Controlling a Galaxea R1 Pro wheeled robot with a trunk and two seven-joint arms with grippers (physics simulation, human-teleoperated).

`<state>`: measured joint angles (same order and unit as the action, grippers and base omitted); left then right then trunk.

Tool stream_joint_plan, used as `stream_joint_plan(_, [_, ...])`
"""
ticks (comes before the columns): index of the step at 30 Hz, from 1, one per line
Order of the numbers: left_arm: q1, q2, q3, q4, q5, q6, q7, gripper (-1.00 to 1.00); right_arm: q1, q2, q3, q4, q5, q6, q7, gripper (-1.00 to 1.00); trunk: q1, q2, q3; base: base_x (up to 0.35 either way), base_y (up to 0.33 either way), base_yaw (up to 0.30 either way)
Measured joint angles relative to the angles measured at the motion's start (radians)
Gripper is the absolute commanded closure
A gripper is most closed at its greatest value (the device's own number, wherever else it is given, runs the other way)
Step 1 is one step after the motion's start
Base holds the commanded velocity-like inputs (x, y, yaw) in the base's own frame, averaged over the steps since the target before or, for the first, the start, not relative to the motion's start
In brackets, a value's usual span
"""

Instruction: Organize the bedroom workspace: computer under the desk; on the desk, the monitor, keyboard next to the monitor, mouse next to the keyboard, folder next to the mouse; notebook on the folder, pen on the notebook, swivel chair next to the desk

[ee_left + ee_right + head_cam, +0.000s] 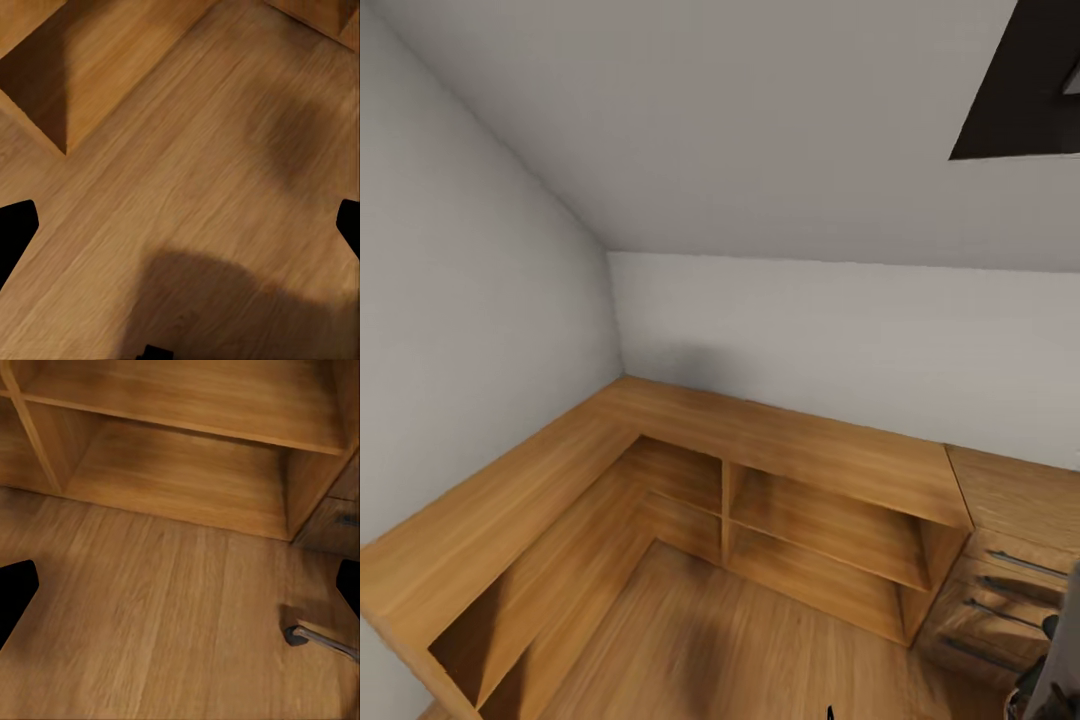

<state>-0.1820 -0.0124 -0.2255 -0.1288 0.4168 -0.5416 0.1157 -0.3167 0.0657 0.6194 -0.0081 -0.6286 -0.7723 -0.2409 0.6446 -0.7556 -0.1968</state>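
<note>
Wood floor [760,640] bare; L-shaped wooden shelf unit [780,440] stands on it.

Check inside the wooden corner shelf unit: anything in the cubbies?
The open cubbies of the wooden shelf unit that face the head camera look bare. Cubbies along the left wing are seen at a steep angle, so their depths stay hidden.

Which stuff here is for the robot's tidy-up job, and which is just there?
For the job:
- left tool, open
- right tool, open

Just there:
- wooden corner shelves
- wooden chest with bar handles
- skylight
- wood floor
</note>
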Motion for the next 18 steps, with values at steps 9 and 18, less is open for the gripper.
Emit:
stream_joint_plan(9, [0.0,0.0,0.001,0.0,0.0,0.0,-0.001,-1.0,0.0,0.009,0.003,0.001,0.006,0.001,-0.028,-1.0,0.0,0.0,0.005,0.312,0.02,-0.276])
stream_joint_plan(18, [0.0,0.002,0.002,0.007,0.002,-0.006,-0.001,-1.0,0.0,0.01,0.001,0.009,0.007,0.006,-0.028,-1.0,0.0,0.0,0.01,0.271,0.204,-0.276])
